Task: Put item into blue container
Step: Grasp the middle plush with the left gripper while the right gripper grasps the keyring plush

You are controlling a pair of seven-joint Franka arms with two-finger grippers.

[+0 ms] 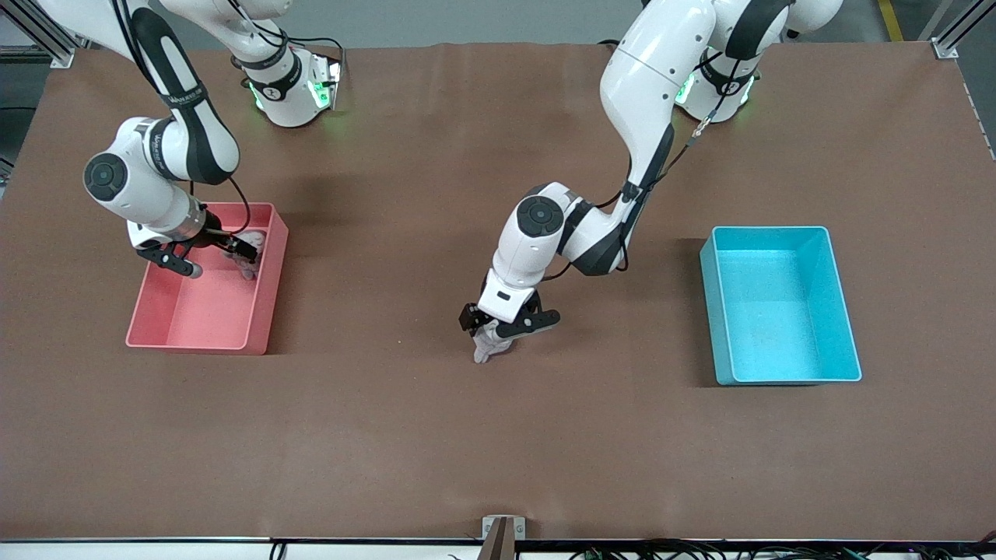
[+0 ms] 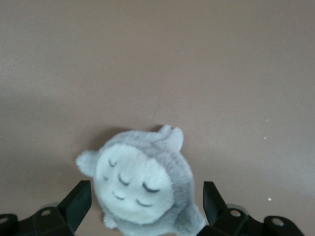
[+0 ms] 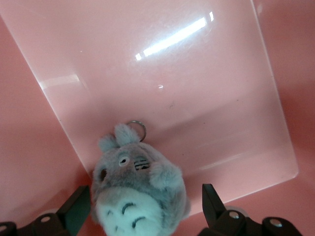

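Note:
A small grey plush toy [image 2: 142, 184] with a white belly lies on the brown table [image 1: 405, 435], about midway between the two bins; it also shows as a grey plush toy [image 1: 485, 348] in the front view. My left gripper [image 2: 145, 204] is just above it, open. The blue container [image 1: 778, 311] stands empty toward the left arm's end of the table. My right gripper [image 3: 140, 206] is open over the pink bin [image 3: 197, 88], above a second grey plush toy [image 3: 138, 191] with a key ring.
The pink bin [image 1: 194, 319] stands toward the right arm's end of the table, with the right gripper [image 1: 220, 260] over its part farther from the front camera. Bare table lies between the left gripper [image 1: 498, 336] and the blue container.

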